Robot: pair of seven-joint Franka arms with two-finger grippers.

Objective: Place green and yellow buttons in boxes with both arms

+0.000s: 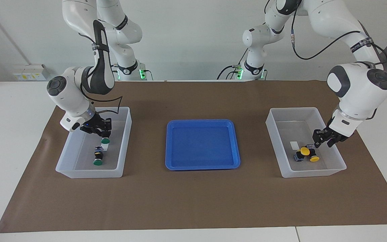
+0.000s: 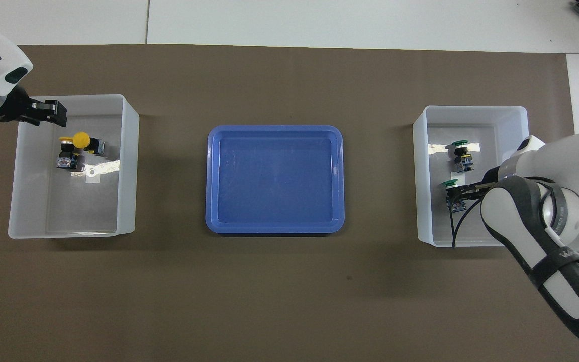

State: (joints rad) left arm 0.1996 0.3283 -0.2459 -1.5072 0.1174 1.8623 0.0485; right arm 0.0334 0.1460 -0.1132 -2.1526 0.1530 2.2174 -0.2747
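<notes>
My right gripper [image 1: 104,134] is down inside the box [image 1: 126,127] at the right arm's end and is opening around a green button [image 1: 105,140], letting it go on the box floor; the gripper also shows in the overhead view [image 2: 463,188]. A second green button [image 1: 97,158] lies in the same box. My left gripper [image 1: 323,143] is open and empty, over the box [image 1: 294,108] at the left arm's end. Two yellow buttons [image 1: 303,151] [image 1: 314,158] lie close together on that box's floor, just below the fingers.
A shallow blue tray [image 1: 202,144] with nothing in it sits mid-table between the two boxes, on a brown mat [image 1: 193,198]. A small white label [image 1: 294,145] lies in the yellow buttons' box. White table shows around the mat.
</notes>
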